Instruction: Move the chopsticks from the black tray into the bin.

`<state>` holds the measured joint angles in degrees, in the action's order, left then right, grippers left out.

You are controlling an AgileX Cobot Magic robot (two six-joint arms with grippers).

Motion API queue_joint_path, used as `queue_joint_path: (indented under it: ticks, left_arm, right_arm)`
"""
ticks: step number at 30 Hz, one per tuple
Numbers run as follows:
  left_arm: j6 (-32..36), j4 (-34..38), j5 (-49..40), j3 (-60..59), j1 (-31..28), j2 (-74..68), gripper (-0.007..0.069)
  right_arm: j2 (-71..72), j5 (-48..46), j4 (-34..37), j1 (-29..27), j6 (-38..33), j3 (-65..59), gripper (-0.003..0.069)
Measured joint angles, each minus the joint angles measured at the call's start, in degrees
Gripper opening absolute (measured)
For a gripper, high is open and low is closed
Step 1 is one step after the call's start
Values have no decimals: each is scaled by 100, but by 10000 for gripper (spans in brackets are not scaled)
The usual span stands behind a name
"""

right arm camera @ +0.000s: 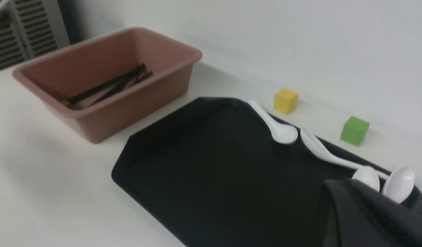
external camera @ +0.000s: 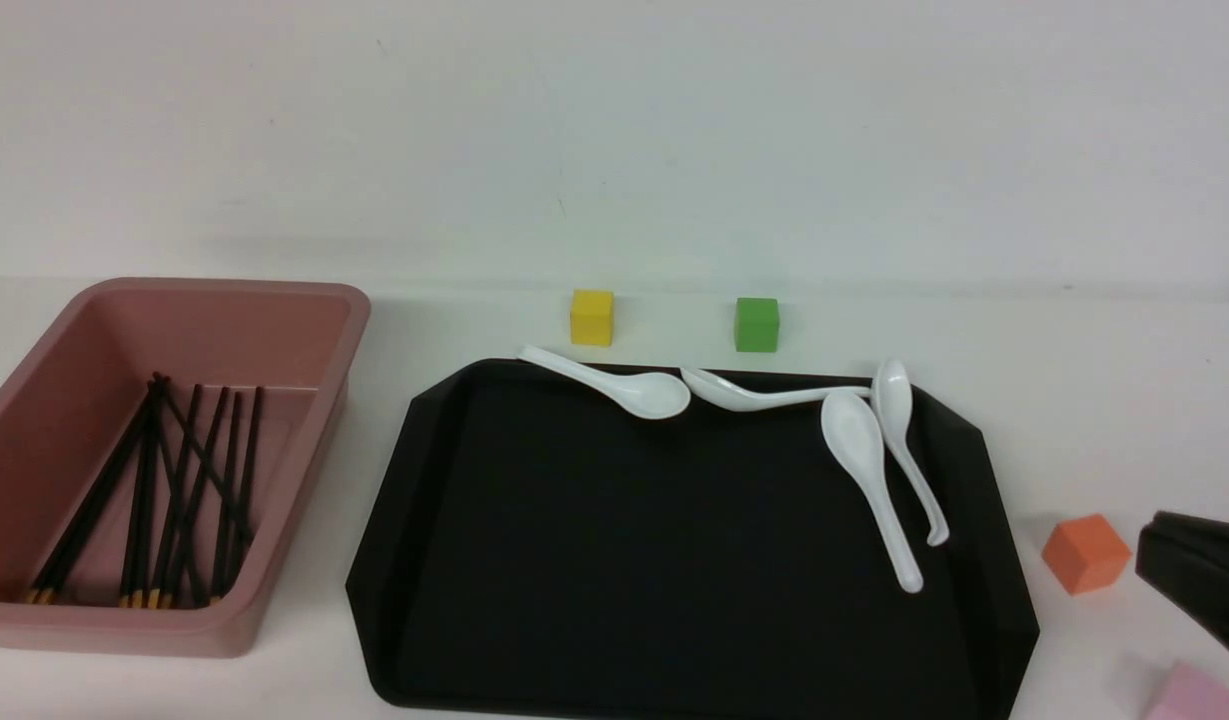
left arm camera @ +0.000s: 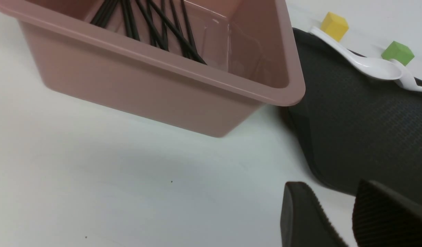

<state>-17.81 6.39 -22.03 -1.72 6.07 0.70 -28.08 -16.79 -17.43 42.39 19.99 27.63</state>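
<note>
Just white spoons (external camera: 852, 428) on the black tray (external camera: 624, 540); left jaws apart, right jaws closed.

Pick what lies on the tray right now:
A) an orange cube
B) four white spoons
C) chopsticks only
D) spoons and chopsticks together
B: four spoons lie along the far and right parts of the tray, while the chopsticks all lie inside the bin.
</note>
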Motion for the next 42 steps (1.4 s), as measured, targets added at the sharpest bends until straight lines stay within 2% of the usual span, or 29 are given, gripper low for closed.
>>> queue_joint_path:
  ticks: [29, 34, 38, 41, 42]
  left_arm:
    - [0, 0, 0, 0, 0, 0, 238]
    - [0, 0, 0, 0, 0, 0, 238]
    - [0, 0, 0, 0, 0, 0, 238]
    - [0, 0, 0, 0, 0, 0, 238]
    - [0, 0, 0, 0, 0, 0, 238]
  right_arm:
    - [0, 82, 51, 0, 5, -6, 57]
    - [9, 82, 335, 0, -70, -11, 64]
    - [100, 87, 769, -52, -617, -42, 72]
    - [198, 107, 1077, -294, -788, -161, 76]
    - [310, 107, 1257, -571, -835, -276, 77]
